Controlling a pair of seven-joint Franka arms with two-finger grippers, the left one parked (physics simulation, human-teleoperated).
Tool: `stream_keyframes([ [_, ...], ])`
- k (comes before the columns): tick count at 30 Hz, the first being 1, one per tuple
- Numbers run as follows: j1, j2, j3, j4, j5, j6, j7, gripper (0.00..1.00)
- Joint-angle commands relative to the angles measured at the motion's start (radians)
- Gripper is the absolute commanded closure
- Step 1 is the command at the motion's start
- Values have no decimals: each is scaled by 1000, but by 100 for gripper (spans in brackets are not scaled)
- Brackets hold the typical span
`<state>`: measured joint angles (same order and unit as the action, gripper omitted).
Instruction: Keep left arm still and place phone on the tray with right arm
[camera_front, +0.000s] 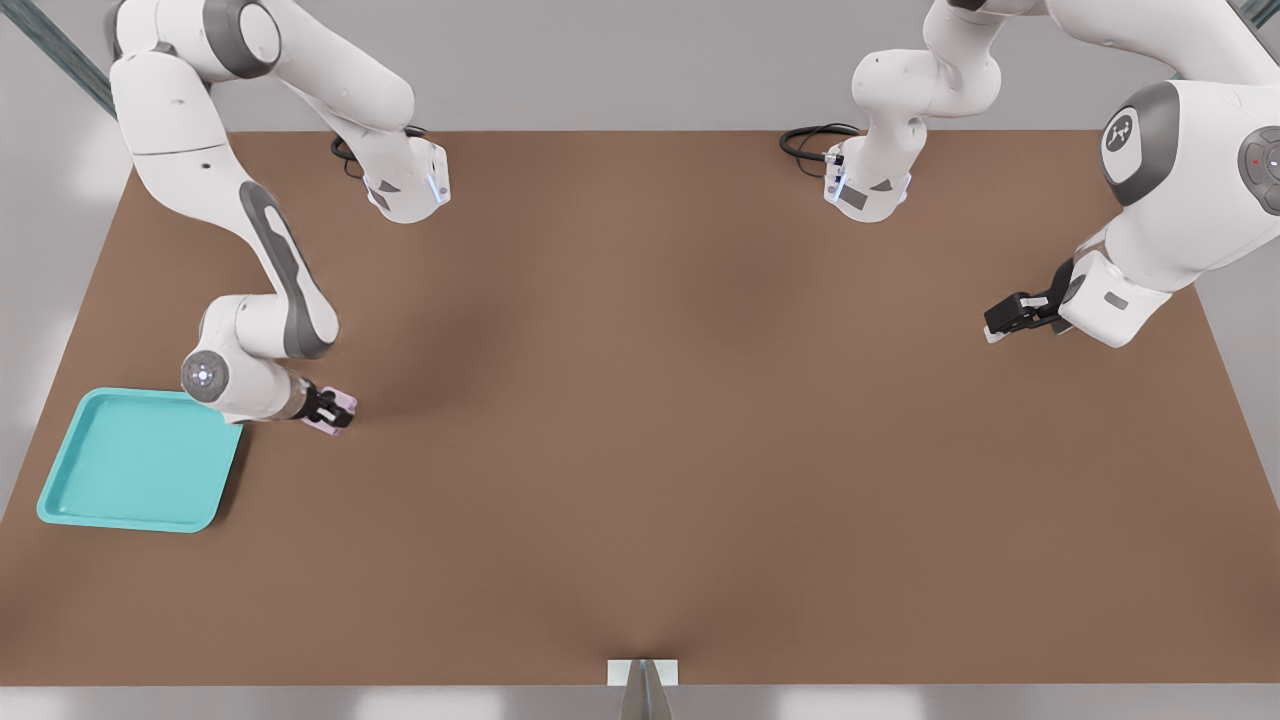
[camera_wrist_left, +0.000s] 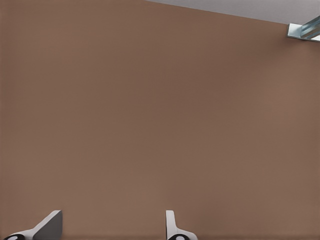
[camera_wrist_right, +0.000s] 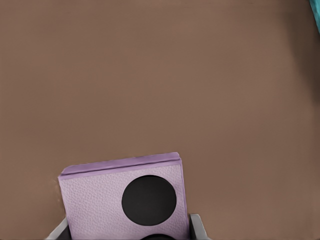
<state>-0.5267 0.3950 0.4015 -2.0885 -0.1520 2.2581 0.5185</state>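
While my gripper (camera_front: 333, 409) was clamped on the phone (camera_front: 340, 404), it hung over the table (camera_front: 700, 420) at three o'clock from the tray (camera_front: 120, 470), just beside its rim.

Your gripper (camera_front: 333, 410) grips the phone (camera_front: 338, 409) over the table (camera_front: 660, 420), just beside the tray (camera_front: 135, 462), on its front-view right.
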Motion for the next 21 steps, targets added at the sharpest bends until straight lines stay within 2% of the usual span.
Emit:
stream_keyframes([
  [1, -58, -1, -3, 5, -24, -20, -485, 26],
  [4, -142, 8, -6, 39, -78, -22, -572, 26],
  [8, -231, 107, -10, 177, -78, -23, -762, 26],
  [12, -248, 283, -85, 442, -78, -135, -969, 26],
  [15, -250, 393, -113, 562, -78, -137, -1071, 25],
  [16, -248, 400, -115, 561, -78, -137, -1068, 7],
  [17, -248, 400, -115, 561, -78, -137, -1066, 0],
  [21, -245, 361, -98, 574, -74, -169, -1066, 0],
])
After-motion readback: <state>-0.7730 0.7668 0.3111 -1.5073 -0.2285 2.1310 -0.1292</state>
